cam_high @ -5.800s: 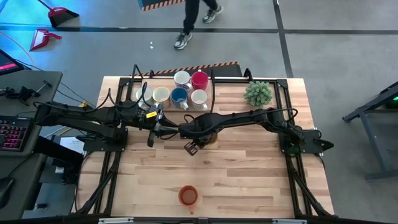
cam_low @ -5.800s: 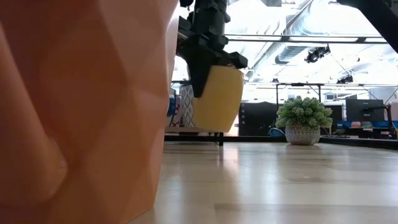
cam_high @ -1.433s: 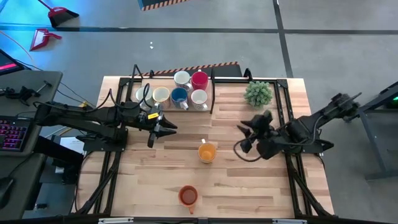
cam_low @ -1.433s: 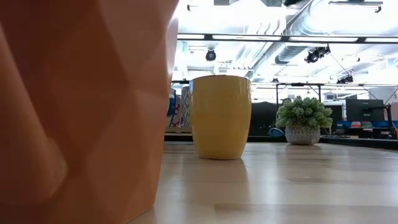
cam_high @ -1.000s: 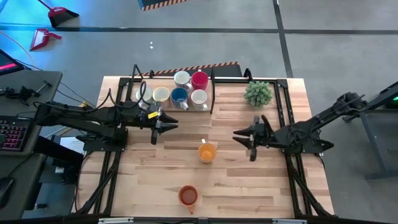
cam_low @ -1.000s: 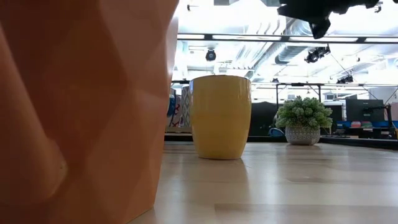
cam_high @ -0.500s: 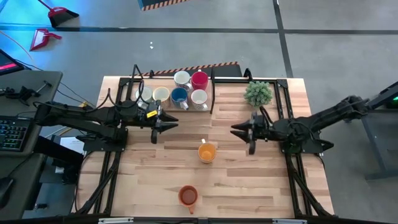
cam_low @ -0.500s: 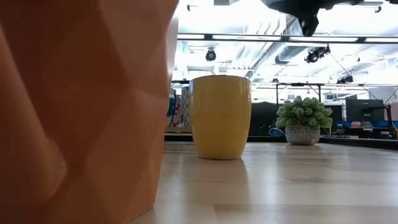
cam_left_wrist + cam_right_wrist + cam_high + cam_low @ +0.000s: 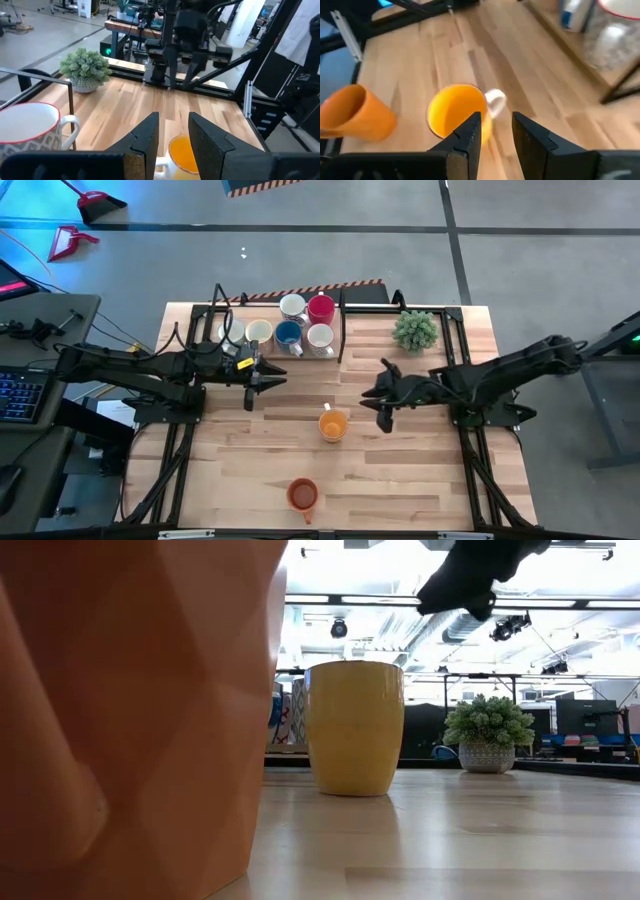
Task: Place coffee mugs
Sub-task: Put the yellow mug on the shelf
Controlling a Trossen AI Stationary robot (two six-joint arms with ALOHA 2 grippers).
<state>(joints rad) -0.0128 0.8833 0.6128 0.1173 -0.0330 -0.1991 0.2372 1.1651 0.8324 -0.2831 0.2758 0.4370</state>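
Note:
A yellow-orange mug (image 9: 333, 423) with a white handle stands upright on the table's middle; it also shows in the low view (image 9: 355, 728) and in the right wrist view (image 9: 457, 115). A red-orange mug (image 9: 302, 495) stands near the front edge. Several more mugs (image 9: 288, 330), white, blue and red, stand grouped at the far edge. My right gripper (image 9: 366, 395) hovers open above the table, just right of the yellow-orange mug, tilted down toward it. My left gripper (image 9: 282, 380) hangs open, left of and beyond that mug, pointing right.
A small green potted plant (image 9: 415, 330) stands at the far right. A black frame (image 9: 343, 330) borders the grouped mugs. Bare wood (image 9: 420, 480) lies to the front right. The red-orange mug fills the left of the low view (image 9: 130, 710).
My right gripper has moved toward the table's right, away from the yellow-orange mug, and has risen. Its fingers have opened. The mugs have stayed where they were.

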